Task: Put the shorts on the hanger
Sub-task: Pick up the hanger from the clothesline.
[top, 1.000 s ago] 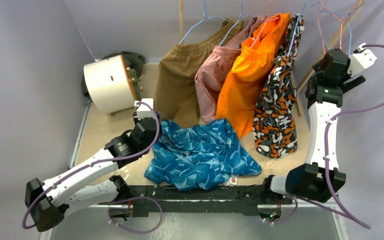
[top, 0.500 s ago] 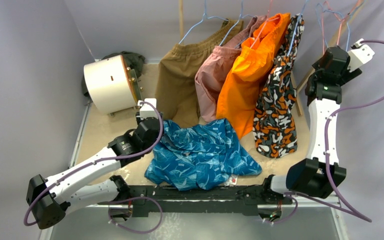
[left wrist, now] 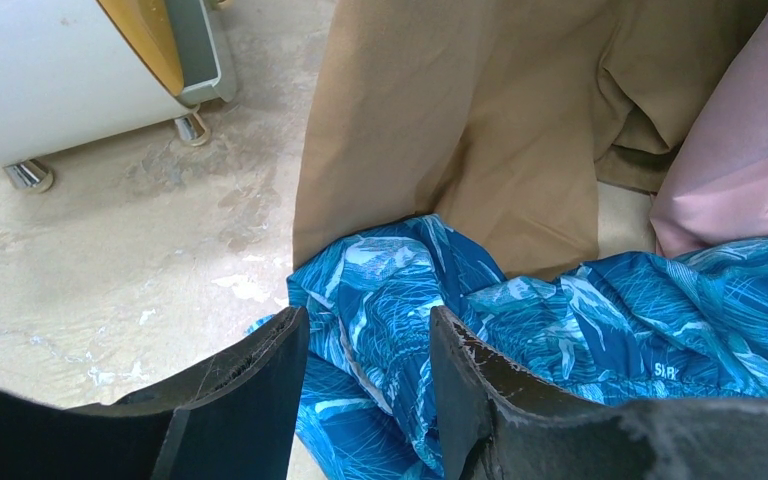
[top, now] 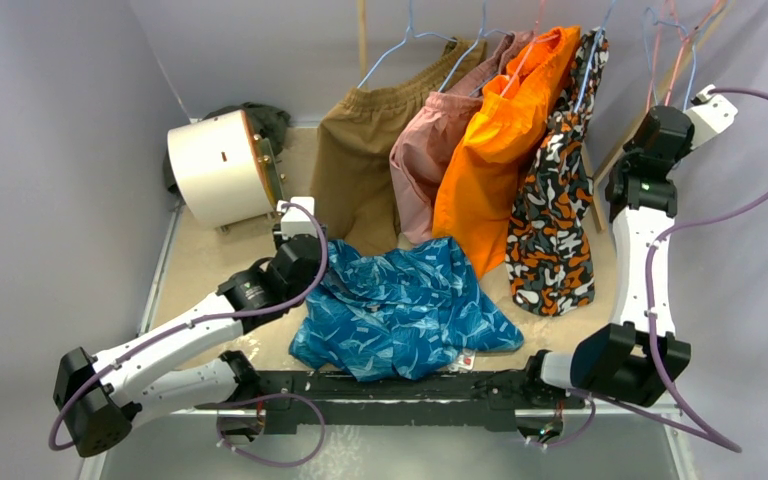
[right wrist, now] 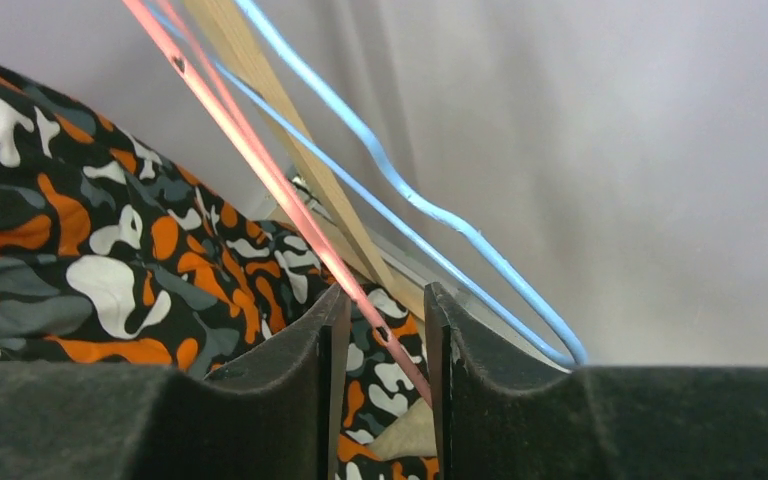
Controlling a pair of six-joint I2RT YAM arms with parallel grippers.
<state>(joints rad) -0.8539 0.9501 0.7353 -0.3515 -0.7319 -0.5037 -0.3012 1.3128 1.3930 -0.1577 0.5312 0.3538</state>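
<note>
The blue-and-teal shorts (top: 400, 305) lie crumpled on the table in front of the arm bases. My left gripper (top: 310, 272) hovers well above their left edge. In the left wrist view its jaws (left wrist: 368, 320) stand open, with a raised fold of the shorts (left wrist: 390, 300) showing between them. The pink-red hanger (top: 676, 55) hangs at the back right among blue ones. My right gripper (top: 672, 105) is raised to it. In the right wrist view the hanger's thin wire (right wrist: 260, 165) runs down between the narrowly parted jaws (right wrist: 386, 292), which are not clamped on it.
Brown shorts (top: 360, 170), pink shorts (top: 430, 160), orange shorts (top: 500, 150) and camouflage shorts (top: 555, 210) hang along the back rail. A white drum (top: 215, 168) lies at the back left. A light blue hanger (right wrist: 440, 215) and a wooden strut (right wrist: 290, 130) run just behind the pink wire.
The right arm has stayed up by the hangers, and its jaws have narrowed around the pink wire. The left arm has shifted only slightly; the shorts have not moved.
</note>
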